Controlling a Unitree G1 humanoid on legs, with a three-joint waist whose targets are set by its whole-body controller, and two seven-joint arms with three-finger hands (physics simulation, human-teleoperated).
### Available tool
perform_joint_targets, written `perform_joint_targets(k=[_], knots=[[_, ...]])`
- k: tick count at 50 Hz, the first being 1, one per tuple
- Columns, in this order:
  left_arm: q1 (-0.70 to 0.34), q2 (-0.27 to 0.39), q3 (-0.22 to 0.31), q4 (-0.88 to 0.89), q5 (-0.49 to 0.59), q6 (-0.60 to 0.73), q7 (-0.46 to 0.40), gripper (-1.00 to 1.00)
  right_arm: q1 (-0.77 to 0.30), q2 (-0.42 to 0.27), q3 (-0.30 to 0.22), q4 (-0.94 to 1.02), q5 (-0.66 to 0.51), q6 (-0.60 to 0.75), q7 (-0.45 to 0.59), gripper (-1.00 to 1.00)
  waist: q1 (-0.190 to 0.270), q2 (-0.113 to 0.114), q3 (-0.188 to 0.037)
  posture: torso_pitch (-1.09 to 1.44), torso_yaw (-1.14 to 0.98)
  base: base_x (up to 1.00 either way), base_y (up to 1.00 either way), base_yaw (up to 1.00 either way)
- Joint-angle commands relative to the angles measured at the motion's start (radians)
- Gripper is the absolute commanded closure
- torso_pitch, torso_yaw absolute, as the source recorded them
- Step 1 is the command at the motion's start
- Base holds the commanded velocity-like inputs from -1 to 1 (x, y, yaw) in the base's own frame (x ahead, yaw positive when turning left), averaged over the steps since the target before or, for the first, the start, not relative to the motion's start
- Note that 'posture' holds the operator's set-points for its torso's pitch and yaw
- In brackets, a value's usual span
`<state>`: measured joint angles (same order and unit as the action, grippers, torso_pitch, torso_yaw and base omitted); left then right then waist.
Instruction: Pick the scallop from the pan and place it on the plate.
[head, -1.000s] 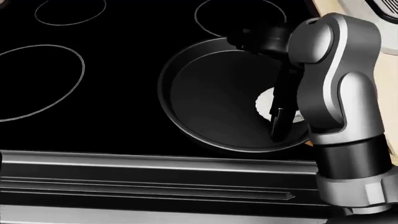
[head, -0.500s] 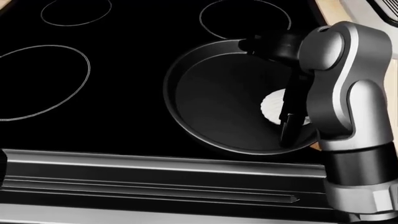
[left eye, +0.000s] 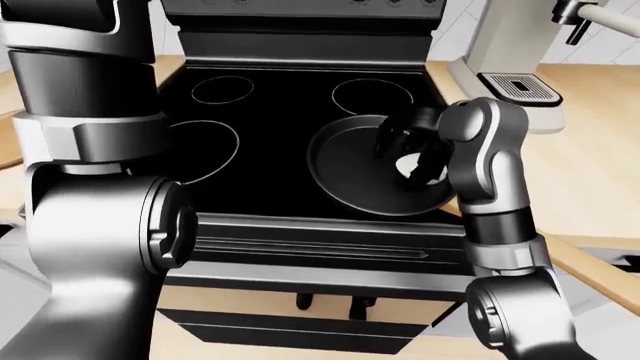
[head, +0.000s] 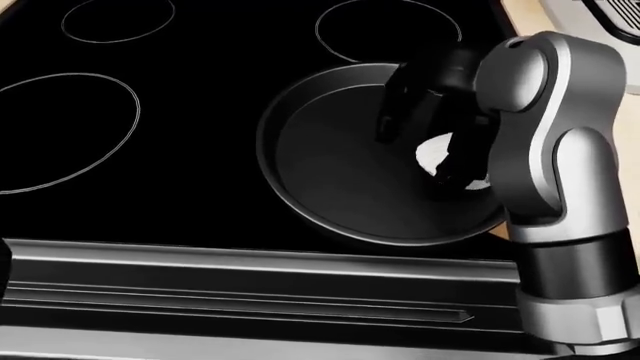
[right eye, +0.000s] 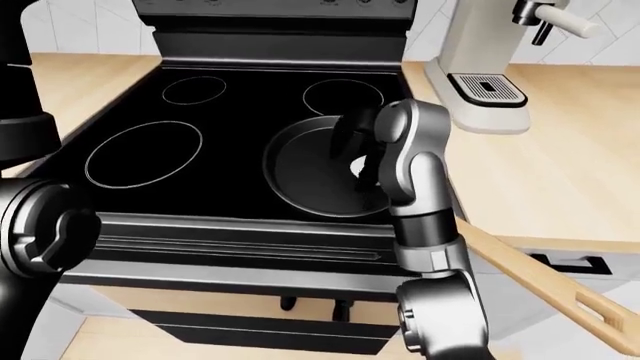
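I see the black stove (left eye: 290, 112) filling most of my left-eye view, with four ring burners on its glass top. The wood counter (right eye: 560, 150) flanks it on both sides. At 1 o'clock in the right-eye view a cream coffee machine (right eye: 485, 60) stands on that counter, close beside the stove's edge.

My left arm (left eye: 90, 187) fills the left side of the left-eye view, from 9 down to 7 o'clock; its hand does not show in any view. My right arm (head: 555, 150) rises from 5 o'clock in the head view and bends over at about 2 o'clock, so that the forearm points down into the pan.

The pan (head: 340, 180), dark and round, sits on the stove's glass just below the upper right burner ring, a little right of centre in the head view. Its handle (right eye: 540, 277), a long wooden bar, runs off toward 4 o'clock in the right-eye view.

My right hand (head: 430, 127) hangs over the pan's right half. Its dark fingers (head: 398, 112) are spread apart, with one at the 10 o'clock side of the scallop and another crossing its right edge; they stand about it and are not closed round it.

The scallop (head: 435, 154), small and white, lies on the pan's floor at about 3 o'clock of the pan's centre, partly hidden by my fingers.
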<state>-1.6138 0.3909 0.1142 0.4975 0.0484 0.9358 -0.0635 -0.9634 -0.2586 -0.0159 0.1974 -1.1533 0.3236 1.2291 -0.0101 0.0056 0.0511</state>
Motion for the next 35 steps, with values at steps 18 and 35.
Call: perform_joint_targets(k=[18,35], knots=[[-0.042,0.007,0.006,-0.028,0.005,-0.032,0.004,-1.0,-0.018,-0.006,-0.005,-0.012,-0.002,0.004,0.029,1.0,-0.003,0.003,-0.03,0.0,0.0,0.0,0.0,0.0],[-0.037,0.006,0.005,-0.042,0.004,-0.024,0.004,-1.0,-0.092,-0.008,-0.003,0.022,-0.005,0.007,0.045,1.0,-0.009,0.006,-0.022,0.0,0.0,0.0,0.0,0.0]])
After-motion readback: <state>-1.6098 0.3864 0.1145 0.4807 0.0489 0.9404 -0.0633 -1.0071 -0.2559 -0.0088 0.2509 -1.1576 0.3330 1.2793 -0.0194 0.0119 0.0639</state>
